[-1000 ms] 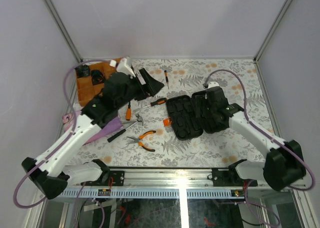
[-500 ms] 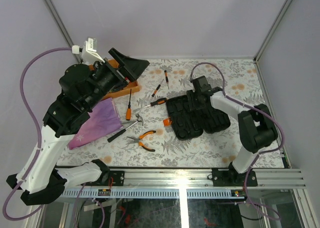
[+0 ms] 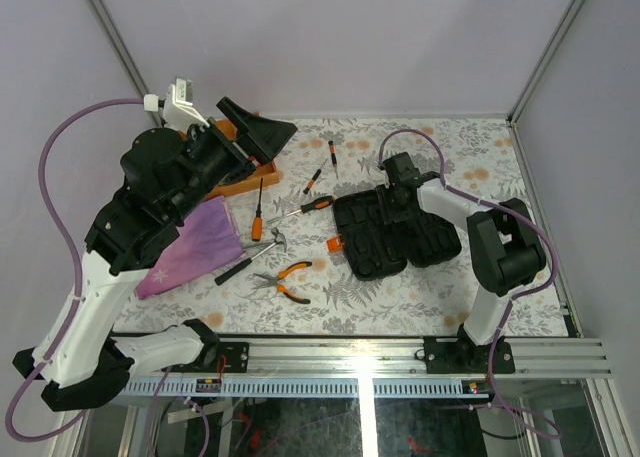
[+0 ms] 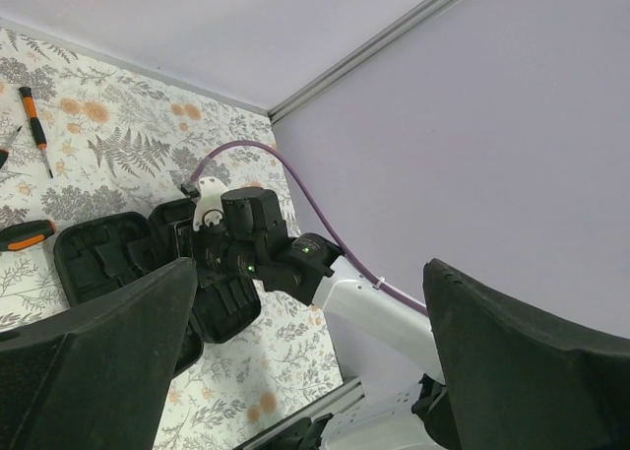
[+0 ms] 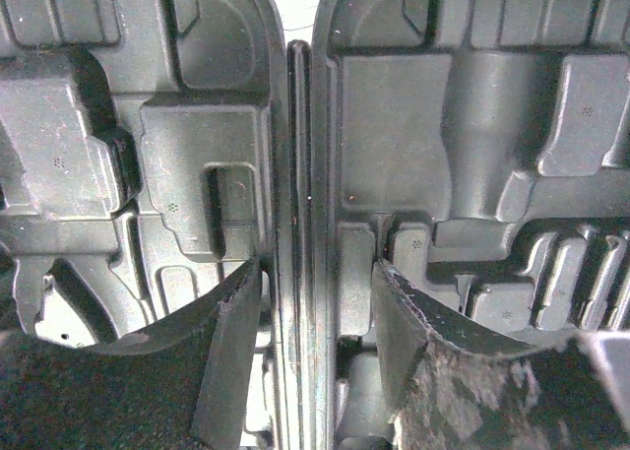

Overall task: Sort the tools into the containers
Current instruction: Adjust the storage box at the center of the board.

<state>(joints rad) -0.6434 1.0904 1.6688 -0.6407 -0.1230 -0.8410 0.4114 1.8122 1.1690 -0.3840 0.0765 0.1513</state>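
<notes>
Right end effector shifted left, straddling hinge of tool case

You have a table covered in a pale print of grey ferns and orange flowers. A purple cloth with a small white star lies spread near its left edge, about midway between the near and far edges. At the far left corner you see only a strip of an orange-brown wooden tray. Plain lavender walls close in the far, left and right sides, with grey metal posts at the far corners. A slotted metal rail runs along the near edge.
</notes>
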